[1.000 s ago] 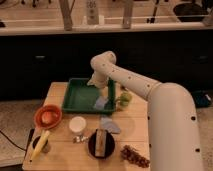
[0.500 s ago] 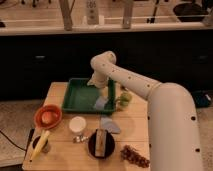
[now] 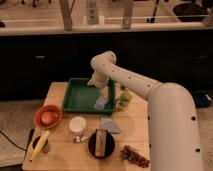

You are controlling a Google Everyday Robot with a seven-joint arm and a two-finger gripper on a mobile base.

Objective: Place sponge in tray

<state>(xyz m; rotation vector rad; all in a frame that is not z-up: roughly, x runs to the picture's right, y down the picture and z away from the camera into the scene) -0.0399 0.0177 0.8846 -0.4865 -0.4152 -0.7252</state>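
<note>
The dark green tray [image 3: 77, 97] lies at the back middle of the wooden table. The small pale blue-grey sponge [image 3: 101, 104] is at the tray's near right corner, by the rim. My gripper [image 3: 103, 93] hangs straight down from the white arm, right above the sponge and over the tray's right side. I cannot tell whether the gripper touches the sponge.
A pale blue wedge-shaped piece [image 3: 110, 125] lies in front of the tray. An orange-red bowl [image 3: 48, 116] sits at the left, with a white cup [image 3: 77, 125], a black bowl with a tan block [image 3: 101, 143], a banana [image 3: 39, 145], a green item [image 3: 124, 99] and a brown cluster [image 3: 135, 155] around.
</note>
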